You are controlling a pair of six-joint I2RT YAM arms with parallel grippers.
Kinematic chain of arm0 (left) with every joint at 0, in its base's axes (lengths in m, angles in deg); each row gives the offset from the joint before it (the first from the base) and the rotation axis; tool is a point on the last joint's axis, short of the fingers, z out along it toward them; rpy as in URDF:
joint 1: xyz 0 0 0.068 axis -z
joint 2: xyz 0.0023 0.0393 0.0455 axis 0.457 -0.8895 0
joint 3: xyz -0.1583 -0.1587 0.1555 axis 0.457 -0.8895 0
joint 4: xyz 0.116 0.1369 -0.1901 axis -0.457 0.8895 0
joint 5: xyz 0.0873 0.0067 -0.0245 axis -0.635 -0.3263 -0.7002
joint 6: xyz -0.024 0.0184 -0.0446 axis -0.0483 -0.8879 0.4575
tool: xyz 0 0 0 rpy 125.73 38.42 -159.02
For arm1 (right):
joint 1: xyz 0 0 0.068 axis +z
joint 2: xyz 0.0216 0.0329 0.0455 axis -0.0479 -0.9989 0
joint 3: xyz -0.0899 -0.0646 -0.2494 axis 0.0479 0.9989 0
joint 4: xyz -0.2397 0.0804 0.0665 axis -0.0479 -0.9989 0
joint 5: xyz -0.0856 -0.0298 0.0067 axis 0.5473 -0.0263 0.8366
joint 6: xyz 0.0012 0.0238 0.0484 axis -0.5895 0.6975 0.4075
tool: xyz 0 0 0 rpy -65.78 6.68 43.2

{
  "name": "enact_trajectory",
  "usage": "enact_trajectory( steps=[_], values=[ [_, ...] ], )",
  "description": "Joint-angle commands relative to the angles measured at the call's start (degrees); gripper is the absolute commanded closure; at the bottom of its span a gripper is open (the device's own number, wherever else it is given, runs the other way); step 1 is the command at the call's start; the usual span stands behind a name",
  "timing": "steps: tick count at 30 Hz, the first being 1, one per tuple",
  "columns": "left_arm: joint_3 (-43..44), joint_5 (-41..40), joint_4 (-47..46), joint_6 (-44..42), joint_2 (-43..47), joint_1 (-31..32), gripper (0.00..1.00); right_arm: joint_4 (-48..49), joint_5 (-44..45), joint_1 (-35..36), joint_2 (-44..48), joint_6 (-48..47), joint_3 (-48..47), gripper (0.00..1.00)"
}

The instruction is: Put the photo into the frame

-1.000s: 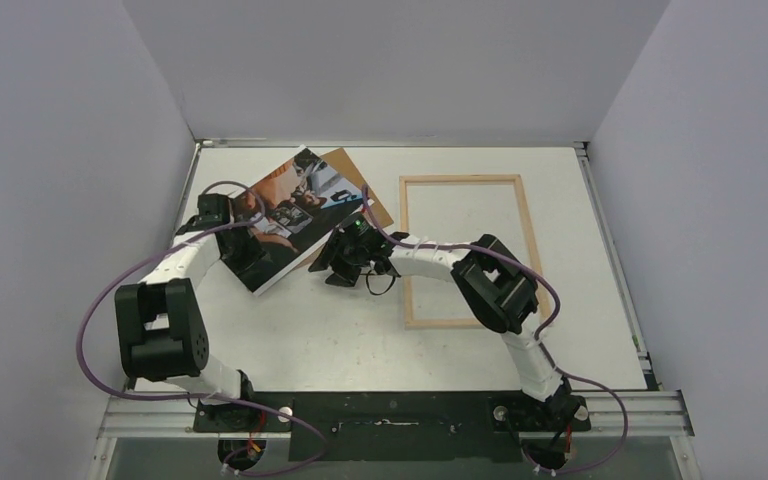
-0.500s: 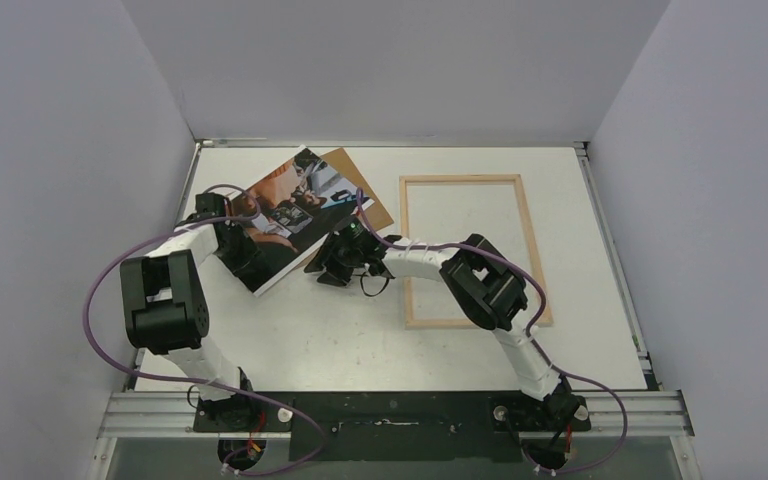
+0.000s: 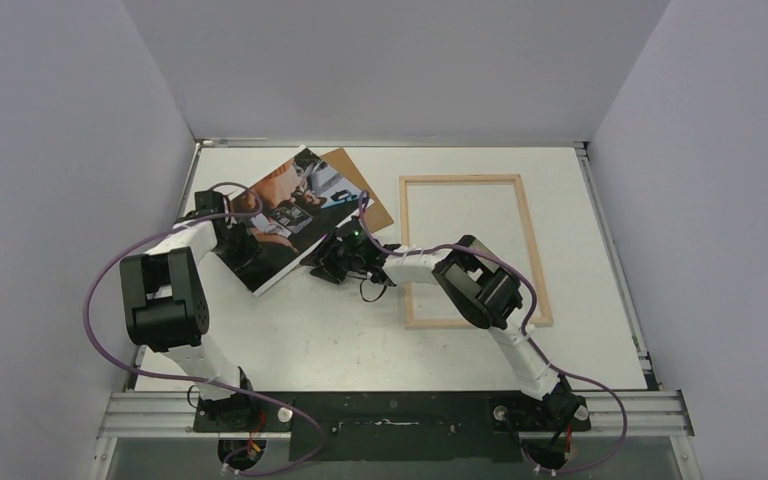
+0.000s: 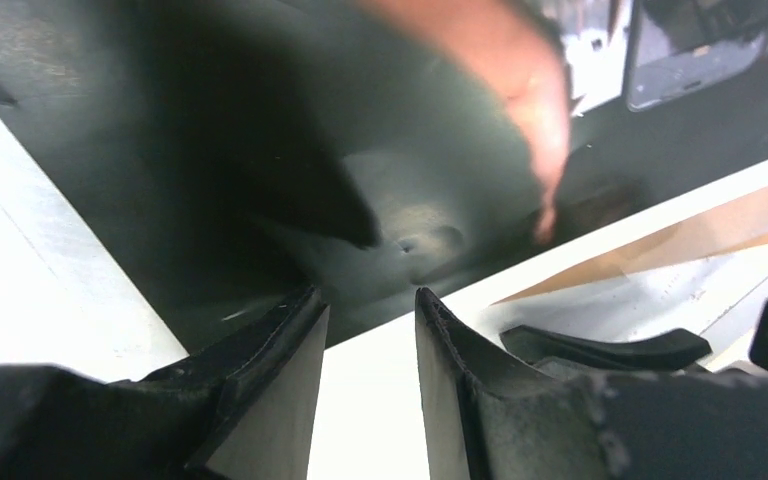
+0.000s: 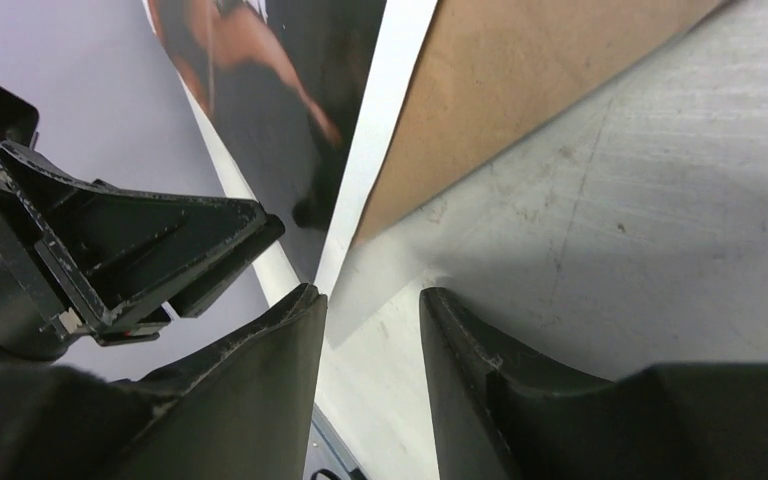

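Top view: photo lies skewed twd the far-left corner of the table, on top of a brown hardboard sheet whose corner sticks out on the side twd the far edge. Frame lies flat and apart from the photo, right of centre, long sides running far edge to near edge, w/ bare table showing inside its rim. L gripper sits over the photo's side nearest the left edge; R gripper is at the photo's opposite long side, twd table centre. Can't read either set of jaws from up here. L wrist view: L gripper is low over the print, fingers a narrow gap apart, the white border showing thru the gap, nothing pinched btwn them. Dark area of the photo fills most of the view; a wedge of hardboard shows past the border, and black parts of the R gripper sit at lower right. R wrist view: R gripper has jaws slightly apart, bare table in the gap, nothing clamped. The photo's white edge ends just beside the tip of the finger on the view's left. Hardboard lies next to that edge, and the L gripper points at the photo from the far side, lilac wall behind it.
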Motion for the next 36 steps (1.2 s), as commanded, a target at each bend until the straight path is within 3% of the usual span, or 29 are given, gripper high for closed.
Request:
enact_trajectory(
  steps=[1, 6, 13, 18, 21, 25, 28, 36],
  values=[
    [2.8, 4.5, 1.1, -0.7, 4.0, 0.3, 0.64, 4.5, 6.5, 0.5, -2.5, 2.6, 3.8, 0.58],
    [2.8, 3.5, 2.4, -1.7, 8.1, 0.4, 0.63, 2.8, 10.4, 1.1, -2.7, 3.0, 4.8, 0.6],
    [2.4, 4.1, 3.0, -2.4, 8.6, 0.5, 0.63, 9.9, 12.0, 2.0, -4.0, 8.3, 8.0, 0.61],
    [1.8, 11.5, 0.6, -3.1, 6.9, 1.8, 0.63, 15.7, 13.4, 2.1, -4.6, 12.0, 11.0, 0.62],
    [3.1, 14.7, -0.6, -4.9, 4.9, 4.6, 0.65, 14.5, 14.1, 2.1, -3.9, 12.6, 12.1, 0.63],
    [5.8, 9.7, -0.7, -6.0, 1.7, 9.0, 0.69, 12.9, 14.5, 2.1, -3.2, 13.2, 13.0, 0.62],
    [7.6, 8.1, -0.6, -5.4, -2.1, 9.1, 0.76, 13.3, 14.5, 2.1, -3.9, 14.1, 12.9, 0.63],
    [9.5, 3.8, 3.9, -5.6, -8.5, 9.1, 0.82, 11.6, 16.2, 1.8, -4.2, 12.5, 12.3, 0.66]
  ],
)
